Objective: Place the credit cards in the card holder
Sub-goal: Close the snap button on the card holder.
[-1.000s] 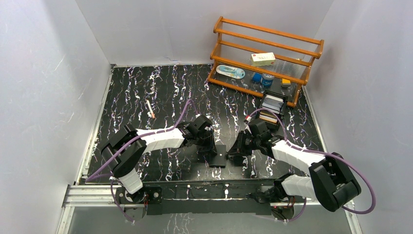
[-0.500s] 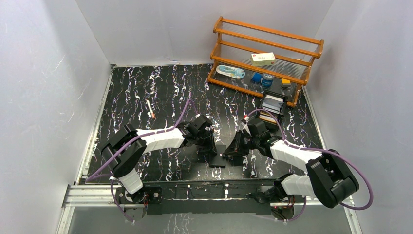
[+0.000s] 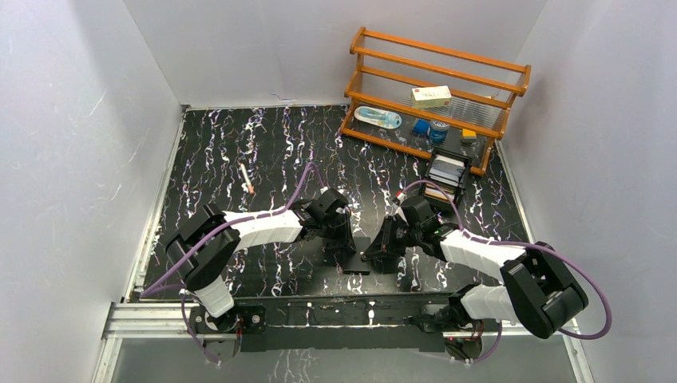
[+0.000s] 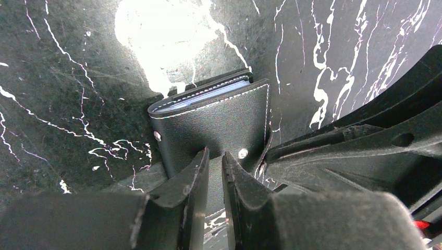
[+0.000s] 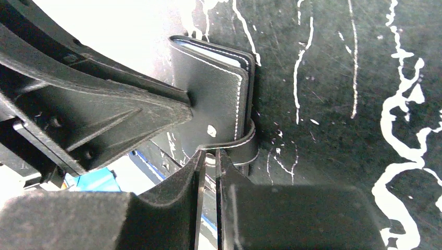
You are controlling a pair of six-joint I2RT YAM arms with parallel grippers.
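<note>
Card holder (image 4: 213, 125) lies folded on the black marbled table (image 4: 62, 78), near its front edge, between both arms. Left gripper (image 4: 212, 166): jaws nearly shut, tips over the holder. Right gripper (image 5: 208, 161): jaws almost together at the snap tab (image 5: 245, 148); I cannot tell whether they grip.

Card holder (image 4: 213, 122): its near edge is lost behind the left jaws, and only a thin pale strip of its contents shows. Whether the right jaws pinch the snap tab (image 5: 249, 146) cannot be told. Glare whites out part of the counter (image 4: 62, 78). Small items on the wooden rack (image 3: 441, 52) are too small to name.
</note>
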